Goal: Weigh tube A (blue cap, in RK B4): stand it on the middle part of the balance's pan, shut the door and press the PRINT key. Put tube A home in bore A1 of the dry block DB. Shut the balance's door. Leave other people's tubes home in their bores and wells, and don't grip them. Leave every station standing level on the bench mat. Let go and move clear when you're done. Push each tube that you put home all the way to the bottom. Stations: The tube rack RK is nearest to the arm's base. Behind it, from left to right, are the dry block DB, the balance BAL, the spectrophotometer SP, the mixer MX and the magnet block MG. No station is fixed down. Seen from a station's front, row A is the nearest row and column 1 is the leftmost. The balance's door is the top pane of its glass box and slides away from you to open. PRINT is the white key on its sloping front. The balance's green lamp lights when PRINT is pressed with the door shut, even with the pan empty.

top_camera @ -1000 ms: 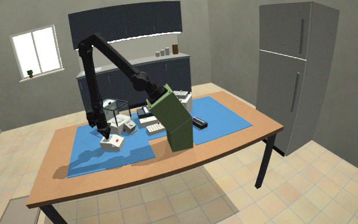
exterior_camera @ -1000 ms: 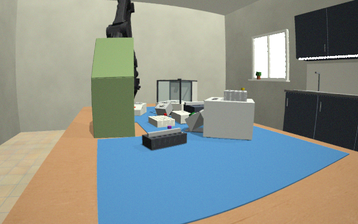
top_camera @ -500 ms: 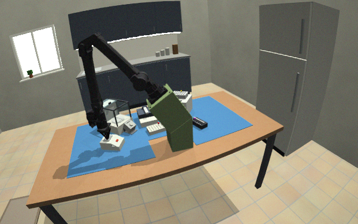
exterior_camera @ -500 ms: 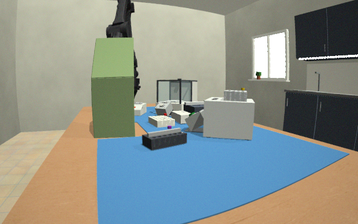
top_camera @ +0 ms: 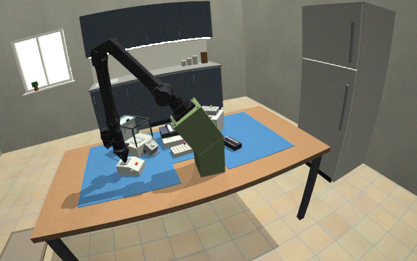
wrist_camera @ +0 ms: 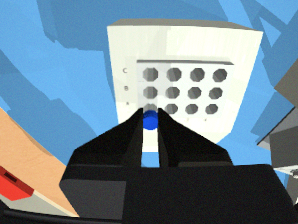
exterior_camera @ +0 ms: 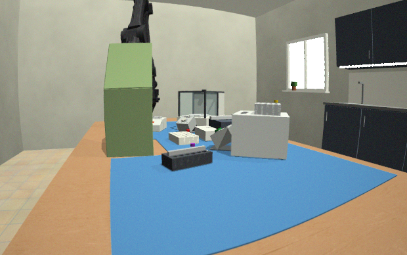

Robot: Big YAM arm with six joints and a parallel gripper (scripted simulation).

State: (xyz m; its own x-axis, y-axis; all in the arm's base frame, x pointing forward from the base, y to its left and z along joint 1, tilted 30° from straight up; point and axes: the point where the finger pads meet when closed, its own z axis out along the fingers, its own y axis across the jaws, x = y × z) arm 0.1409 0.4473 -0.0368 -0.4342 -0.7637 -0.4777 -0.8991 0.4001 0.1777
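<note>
The dry block DB (top_camera: 129, 170) (exterior_camera: 160, 125) (wrist_camera: 175, 42) sits on the mat. My gripper (top_camera: 125, 161) (wrist_camera: 150, 114) points down at it and is shut on tube A, whose blue cap (wrist_camera: 150, 121) shows between the fingertips at the A1 corner. The tube body is hidden, so its depth in bore A1 cannot be told. The other bores in view look empty. The balance BAL (top_camera: 136, 146) (exterior_camera: 186, 123) stands behind, its glass box (top_camera: 142, 132) (exterior_camera: 205, 103) partly hidden by the arm. Its top pane appears slid back, but this is hard to tell. The lamp is not readable.
The rack RK (top_camera: 181, 150) (exterior_camera: 184, 139) holds a red-capped tube (top_camera: 184, 143) (exterior_camera: 188, 130). The spectrophotometer SP (top_camera: 172, 140) (exterior_camera: 205, 133), mixer MX (top_camera: 219, 119) (exterior_camera: 259, 136) and black magnet block MG (top_camera: 233, 143) (exterior_camera: 187, 160) stand farther right. The balance is close beside the arm.
</note>
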